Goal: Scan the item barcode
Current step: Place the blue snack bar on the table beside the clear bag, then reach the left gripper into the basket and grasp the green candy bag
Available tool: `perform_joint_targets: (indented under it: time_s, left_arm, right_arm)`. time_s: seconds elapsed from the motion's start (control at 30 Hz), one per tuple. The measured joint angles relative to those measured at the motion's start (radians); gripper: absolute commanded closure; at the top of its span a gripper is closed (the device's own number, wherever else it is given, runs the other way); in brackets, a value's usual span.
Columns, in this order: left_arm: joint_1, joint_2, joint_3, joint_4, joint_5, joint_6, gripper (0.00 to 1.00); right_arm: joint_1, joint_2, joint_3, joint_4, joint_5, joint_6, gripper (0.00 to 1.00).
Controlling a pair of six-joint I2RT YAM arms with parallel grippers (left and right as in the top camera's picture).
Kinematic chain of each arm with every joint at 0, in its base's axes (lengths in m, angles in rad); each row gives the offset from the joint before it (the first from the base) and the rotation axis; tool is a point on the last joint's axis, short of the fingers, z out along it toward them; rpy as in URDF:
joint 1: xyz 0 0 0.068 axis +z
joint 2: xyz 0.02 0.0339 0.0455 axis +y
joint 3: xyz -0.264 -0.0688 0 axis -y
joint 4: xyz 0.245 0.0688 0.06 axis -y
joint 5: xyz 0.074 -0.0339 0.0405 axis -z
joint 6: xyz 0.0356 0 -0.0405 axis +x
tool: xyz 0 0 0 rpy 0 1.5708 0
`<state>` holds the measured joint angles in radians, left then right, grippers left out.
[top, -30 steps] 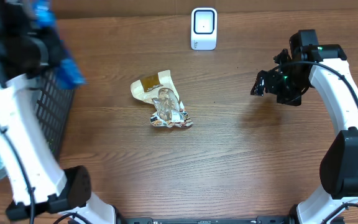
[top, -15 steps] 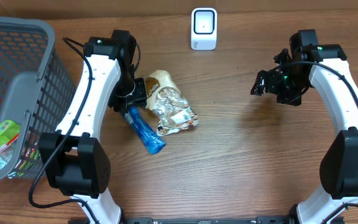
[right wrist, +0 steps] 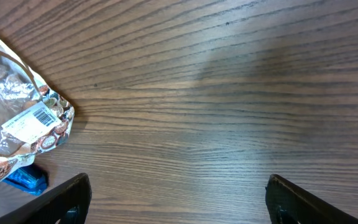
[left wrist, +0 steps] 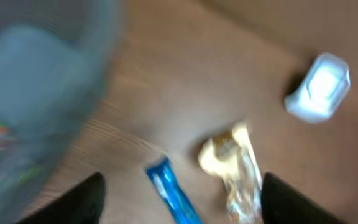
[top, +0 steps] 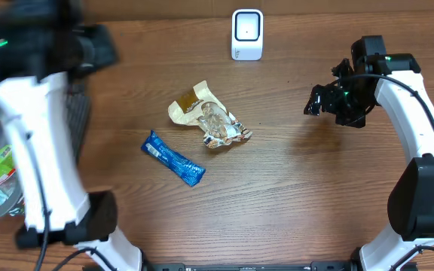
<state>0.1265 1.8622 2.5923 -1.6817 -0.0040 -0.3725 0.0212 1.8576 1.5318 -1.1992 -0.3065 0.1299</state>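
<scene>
Picking up an item is judged the step in hand: the left gripper [left wrist: 182, 186] and right gripper [right wrist: 178, 183] are seen spread wide, empty. The blue bar [top: 172, 158] lies on the table [top: 292, 196] near the snack pouch [top: 209, 123], well apart from the scanner [top: 247, 34]; its barcode should be left uncovered when gripped.

No words or digits are reading clearly anywhere. A white barcode sticker [right wrist: 36, 119] is showing on the crinkled clear packet [right wrist: 5, 87] — bars visible, any print beside them too small to make out.
</scene>
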Motion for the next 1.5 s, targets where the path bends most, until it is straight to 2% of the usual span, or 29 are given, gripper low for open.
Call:
perform_joint_targets:
  time_s: [0.2, 0.37, 0.47, 0.77, 0.87, 1.03, 1.3, 1.37, 1.4, 1.43, 1.5]
  left_arm:
    - [0.411, -0.063, 0.014, 0.0, -0.05, -0.018, 0.17]
    - [0.629, -0.064, -0.265, 0.025, -0.051, -0.018, 0.18]
    - [0.713, -0.05, -0.48, 0.121, -0.054, -0.018, 0.17]
    - [0.755, -0.037, -0.985, 0.433, -0.067, 0.013, 0.12]
    - [0.755, -0.036, -1.116, 0.552, -0.081, 0.011, 0.0]
    - [0.75, -0.036, -1.227, 0.656, -0.095, 0.005, 0.0]
    - [0.75, -0.036, -1.27, 0.761, -0.116, 0.005, 0.01]
    - [0.752, -0.036, -1.302, 0.82, -0.121, 0.005, 0.09]
    - [0.752, -0.037, -1.32, 0.846, -0.12, 0.005, 0.22]
    - [0.752, -0.037, -1.339, 0.87, -0.116, 0.006, 0.59]
    - [0.751, -0.043, -1.357, 0.894, -0.101, 0.003, 0.96]
  right_arm:
    - [0.0, 0.0, 0.0, -0.001, 0.0, 0.0, 0.1]
    - [0.0, 0.0, 0.0, -0.006, 0.0, 0.0, 0.1]
    - [0.0, 0.0, 0.0, -0.005, 0.0, 0.0, 0.1]
    - [0.0, 0.0, 0.0, -0.009, 0.0, 0.0, 0.1]
    - [0.0, 0.0, 0.0, -0.018, 0.0, 0.0, 0.1]
    - [0.0, 0.0, 0.0, -0.022, 0.0, 0.0, 0.09]
    - [0.0, 0.0, 0.0, -0.021, 0.0, 0.0, 0.09]
    - [0.0, 0.0, 0.0, -0.021, 0.0, 0.0, 0.09]
    - [0.0, 0.0, 0.0, -0.022, 0.0, 0.0, 0.09]
    - [0.0, 0.0, 0.0, -0.021, 0.0, 0.0, 0.09]
    - [-0.001, 0.0, 0.0, -0.021, 0.001, 0.0, 0.09]
